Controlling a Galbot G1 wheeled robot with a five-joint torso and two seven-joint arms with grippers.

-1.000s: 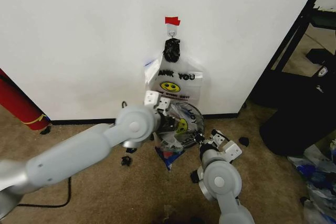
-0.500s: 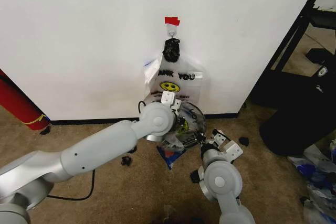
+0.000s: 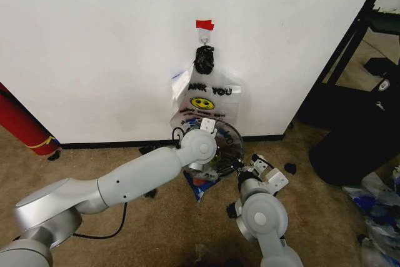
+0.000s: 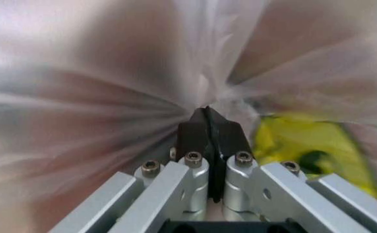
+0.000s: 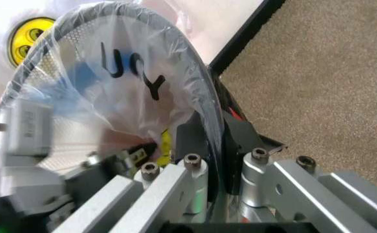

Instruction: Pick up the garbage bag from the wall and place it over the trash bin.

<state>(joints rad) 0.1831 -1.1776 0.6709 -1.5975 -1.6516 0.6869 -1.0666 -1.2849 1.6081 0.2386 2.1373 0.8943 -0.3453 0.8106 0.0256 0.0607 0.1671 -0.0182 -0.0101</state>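
A: Biggest first. The wall runs across the back, with the red tape patch and the hook just under it. A bundle of bags hangs from that hook. What's changed?

B: The left arm. A second ago its wrist was short of the trash bin, on the robot's left of it; half a second ago it was closer; now it reaches over the bin, right below the hanging bags. Nothing else has shifted, so the camera hasn't moved.

A: And for the task?

B: My reading: the garbage bag is already off the hook and stretched across the bin's rim; the left arm is pushing film down into the bin. Late stage, not finished.

A: Where exactly is the bag?

B: At the bin, on the floor against the baseboard, straight down from the hook. Its "YOU" print lies over the opening.

A: Left gripper?

B: Jaws pressed together, a fold of the bag's film pinched between them and fanning out taut from the tips.

A: Right gripper?

B: On the robot's right side of the bin, jaws narrow, closed across the rim with the bag film caught under them.
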